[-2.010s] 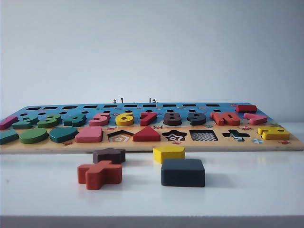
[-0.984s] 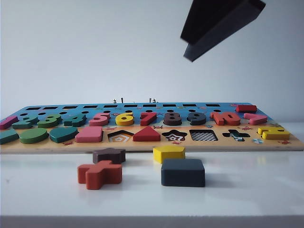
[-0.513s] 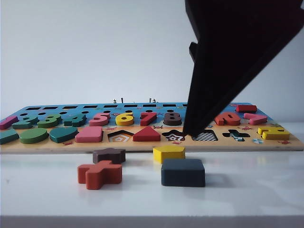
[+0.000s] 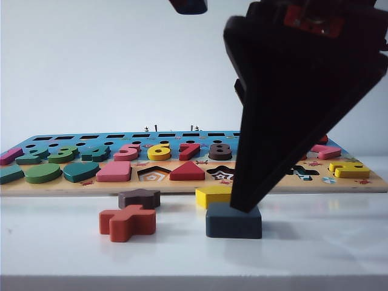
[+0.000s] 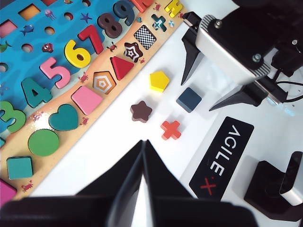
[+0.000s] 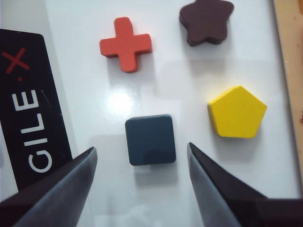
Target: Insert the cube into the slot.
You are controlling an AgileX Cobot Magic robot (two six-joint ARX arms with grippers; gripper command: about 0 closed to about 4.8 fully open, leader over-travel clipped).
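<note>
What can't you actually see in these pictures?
- Exterior view: the right pincer, open above the cube, blocks the checkered slot and the digits behind it.
- Same view: the yellow block is partly covered by that pincer.
- Left wrist view: the left pincer looks shut, but the picture's edge cuts off its body.
- Whether the right pincer touches the cube: unclear in every view.

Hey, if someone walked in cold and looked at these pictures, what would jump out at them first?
The right gripper looms largest, jaws wide open, hanging right over the dark cube on the white table. Close by lie a yellow block, an orange-red cross and a brown star. Behind them is the colourful number puzzle board; the left gripper looks shut, off to the side.
</note>
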